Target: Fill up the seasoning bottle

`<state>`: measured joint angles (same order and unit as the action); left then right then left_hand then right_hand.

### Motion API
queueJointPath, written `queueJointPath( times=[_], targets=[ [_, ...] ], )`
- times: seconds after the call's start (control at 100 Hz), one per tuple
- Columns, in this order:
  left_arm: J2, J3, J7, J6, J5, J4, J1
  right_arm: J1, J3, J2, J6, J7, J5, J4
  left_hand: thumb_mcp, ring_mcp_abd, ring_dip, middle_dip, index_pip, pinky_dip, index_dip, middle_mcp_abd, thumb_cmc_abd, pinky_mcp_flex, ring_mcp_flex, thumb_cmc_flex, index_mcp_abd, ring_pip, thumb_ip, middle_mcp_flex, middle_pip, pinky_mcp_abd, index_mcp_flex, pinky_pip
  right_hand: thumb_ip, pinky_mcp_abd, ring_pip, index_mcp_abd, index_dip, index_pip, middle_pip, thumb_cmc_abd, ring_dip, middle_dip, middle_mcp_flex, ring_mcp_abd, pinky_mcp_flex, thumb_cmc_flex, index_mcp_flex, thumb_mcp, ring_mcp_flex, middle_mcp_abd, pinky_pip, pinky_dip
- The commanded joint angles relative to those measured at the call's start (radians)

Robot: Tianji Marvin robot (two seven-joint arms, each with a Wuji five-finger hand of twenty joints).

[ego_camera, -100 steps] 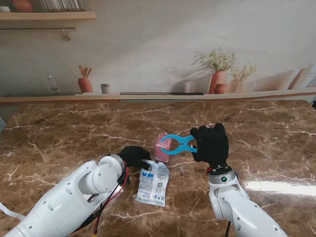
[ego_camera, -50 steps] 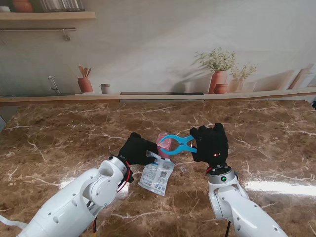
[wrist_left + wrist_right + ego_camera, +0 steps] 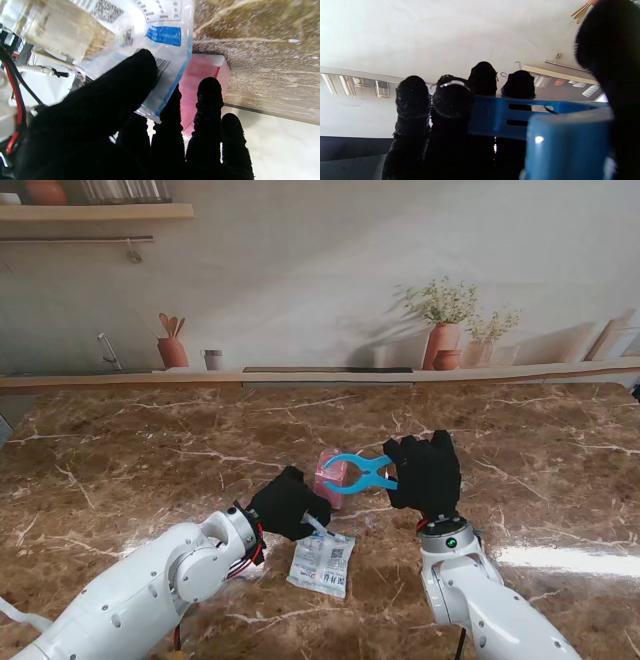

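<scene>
While the left hand point(image 3: 288, 502) is pinching one upper corner of the seasoning pouch point(image 3: 322, 563), the pouch is hanging from that corner, nearer to me than the pink seasoning bottle point(image 3: 331, 471), with its lower edge apparently at the marble table point(image 3: 150, 450). In the left wrist view the thumb point(image 3: 120, 85) is pressing the film against the fingers point(image 3: 209, 100) behind it, so this hand is clamped on the pouch, and the bottle point(image 3: 200, 82) is showing just past the pouch's blue-trimmed edge point(image 3: 172, 85). The right hand point(image 3: 428, 473) is gripping the handles of the blue clip point(image 3: 362, 472), whose open jaws are reaching toward the bottle; whether they are touching or bracing it cannot be told. In the right wrist view the fingers point(image 3: 413, 100) are wrapping around the clip point(image 3: 545, 130), which is filling the foreground.

The step in hand appears to be lifting the pouch slightly and laying it back on the table in front of the bottle. Doing it well is likely calling for the following:
- keeping the pinch firm, since thin film may be slipping between gloved pads;
- keeping the lift low, with the pouch staying in front of the bottle;
- holding the clip hand steady, so the light bottle is not being tipped;
- lowering slowly, as the contents could be shifting suddenly and missing the small mouth.

Whether the pouch is already opened cannot be judged.
</scene>
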<state>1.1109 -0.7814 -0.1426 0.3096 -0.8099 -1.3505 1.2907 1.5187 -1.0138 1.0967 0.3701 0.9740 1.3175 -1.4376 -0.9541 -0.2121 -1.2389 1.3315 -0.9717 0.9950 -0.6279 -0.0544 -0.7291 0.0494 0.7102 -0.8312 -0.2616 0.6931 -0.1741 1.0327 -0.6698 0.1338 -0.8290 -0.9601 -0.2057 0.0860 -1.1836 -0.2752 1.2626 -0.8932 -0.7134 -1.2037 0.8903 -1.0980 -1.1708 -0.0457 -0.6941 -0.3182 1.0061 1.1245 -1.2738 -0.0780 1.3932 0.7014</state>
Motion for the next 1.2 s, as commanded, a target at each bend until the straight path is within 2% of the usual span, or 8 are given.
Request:
queueJointPath(
  times=[0.0, 0.39, 0.62, 0.77, 0.88, 0.95, 1.03, 1.19],
  targets=[
    [-0.011, 0.01, -0.013, 0.012, -0.009, 0.021, -0.004, 0.002, 0.001, 0.003, 0.007, -0.011, -0.004, 0.006, -0.071, 0.042, -0.031, -0.006, -0.07, 0.018, 0.07, -0.054, -0.009, 0.006, 0.012, -0.032, -0.065, -0.026, 0.02, -0.013, -0.049, -0.027, -0.096, -0.025, 0.035, 0.012, 0.007, -0.17, 0.095, -0.326, -0.368, 0.187, 0.016, -0.058, -0.212, -0.081, 0.007, -0.127, 0.207, 0.097, 0.011, -0.178, -0.009, 0.029],
    [-0.058, 0.025, -0.048, 0.003, -0.223, 0.012, -0.019, -0.003, 0.005, 0.005, 0.011, -0.015, -0.009, 0.013, -0.114, 0.048, -0.051, 0.018, 0.011, 0.002, 0.283, -0.069, -0.026, -0.005, 0.042, -0.046, -0.035, -0.056, 0.036, -0.003, -0.071, -0.054, -0.259, -0.039, 0.036, 0.012, 0.007, -0.17, 0.097, -0.325, -0.368, 0.19, 0.016, -0.059, -0.212, -0.081, 0.008, -0.128, 0.207, 0.096, 0.011, -0.178, -0.01, 0.03],
    [-0.078, 0.036, 0.009, 0.004, -0.273, -0.012, -0.02, -0.007, 0.008, 0.006, 0.015, -0.013, -0.013, 0.017, 0.036, 0.053, -0.018, 0.075, 0.068, -0.009, 0.326, -0.049, 0.088, 0.027, -0.043, -0.083, -0.045, -0.077, 0.028, -0.076, -0.045, -0.052, -0.212, -0.012, 0.037, 0.012, 0.007, -0.169, 0.097, -0.325, -0.368, 0.194, 0.016, -0.059, -0.212, -0.08, 0.012, -0.129, 0.207, 0.095, 0.013, -0.178, -0.012, 0.03],
    [-0.086, 0.066, 0.091, 0.013, -0.252, -0.011, -0.037, -0.01, 0.011, 0.008, 0.018, -0.01, -0.016, 0.02, 0.097, 0.079, 0.132, 0.112, 0.116, -0.032, 0.348, -0.044, 0.132, 0.024, -0.138, -0.095, -0.04, -0.089, 0.025, -0.133, 0.003, -0.067, -0.175, 0.091, 0.038, 0.011, 0.007, -0.169, 0.098, -0.325, -0.368, 0.196, 0.016, -0.059, -0.212, -0.08, 0.014, -0.129, 0.207, 0.096, 0.014, -0.178, -0.013, 0.03],
    [-0.089, 0.05, 0.194, 0.025, -0.185, -0.024, -0.029, -0.011, 0.009, 0.008, 0.018, -0.006, -0.016, 0.021, -0.073, 0.092, 0.192, -0.001, 0.266, -0.025, 0.33, -0.006, 0.083, 0.031, -0.291, -0.039, 0.017, -0.141, -0.018, -0.295, 0.21, -0.093, -0.092, 0.322, 0.038, 0.011, 0.007, -0.168, 0.098, -0.325, -0.368, 0.197, 0.016, -0.059, -0.211, -0.079, 0.017, -0.129, 0.206, 0.095, 0.015, -0.178, -0.014, 0.031],
    [-0.093, 0.035, 0.254, 0.034, -0.149, -0.034, -0.025, -0.011, 0.008, 0.008, 0.019, -0.006, -0.017, 0.022, -0.134, 0.097, 0.205, -0.314, 0.318, 0.069, 0.333, -0.001, 0.121, 0.049, -0.376, 0.13, 0.038, -0.174, 0.067, -0.451, 0.14, -0.102, -0.021, 0.493, 0.039, 0.012, 0.007, -0.167, 0.099, -0.326, -0.368, 0.199, 0.017, -0.06, -0.21, -0.078, 0.018, -0.129, 0.206, 0.094, 0.017, -0.178, -0.014, 0.031],
    [-0.096, 0.017, 0.307, 0.047, -0.103, -0.042, -0.02, -0.013, 0.01, 0.009, 0.019, -0.004, -0.017, 0.023, 0.096, 0.091, 0.213, -0.432, 0.301, 0.155, 0.366, 0.015, 0.103, 0.069, -0.449, 0.235, 0.052, -0.207, 0.08, -0.521, 0.177, -0.108, 0.021, 0.631, 0.04, 0.012, 0.006, -0.167, 0.099, -0.326, -0.368, 0.202, 0.017, -0.06, -0.21, -0.078, 0.018, -0.13, 0.205, 0.094, 0.018, -0.178, -0.014, 0.032],
    [-0.098, -0.008, 0.351, 0.047, -0.062, -0.053, -0.007, -0.016, 0.015, 0.01, 0.021, 0.0, -0.02, 0.028, 0.517, 0.094, 0.216, -0.458, 0.387, 0.007, 0.286, 0.022, 0.227, 0.049, -0.512, 0.362, 0.09, -0.243, 0.101, -0.57, 0.212, -0.106, 0.012, 0.702, 0.041, 0.012, 0.006, -0.167, 0.1, -0.326, -0.369, 0.203, 0.018, -0.061, -0.209, -0.078, 0.02, -0.129, 0.206, 0.093, 0.018, -0.177, -0.015, 0.033]
  ],
)
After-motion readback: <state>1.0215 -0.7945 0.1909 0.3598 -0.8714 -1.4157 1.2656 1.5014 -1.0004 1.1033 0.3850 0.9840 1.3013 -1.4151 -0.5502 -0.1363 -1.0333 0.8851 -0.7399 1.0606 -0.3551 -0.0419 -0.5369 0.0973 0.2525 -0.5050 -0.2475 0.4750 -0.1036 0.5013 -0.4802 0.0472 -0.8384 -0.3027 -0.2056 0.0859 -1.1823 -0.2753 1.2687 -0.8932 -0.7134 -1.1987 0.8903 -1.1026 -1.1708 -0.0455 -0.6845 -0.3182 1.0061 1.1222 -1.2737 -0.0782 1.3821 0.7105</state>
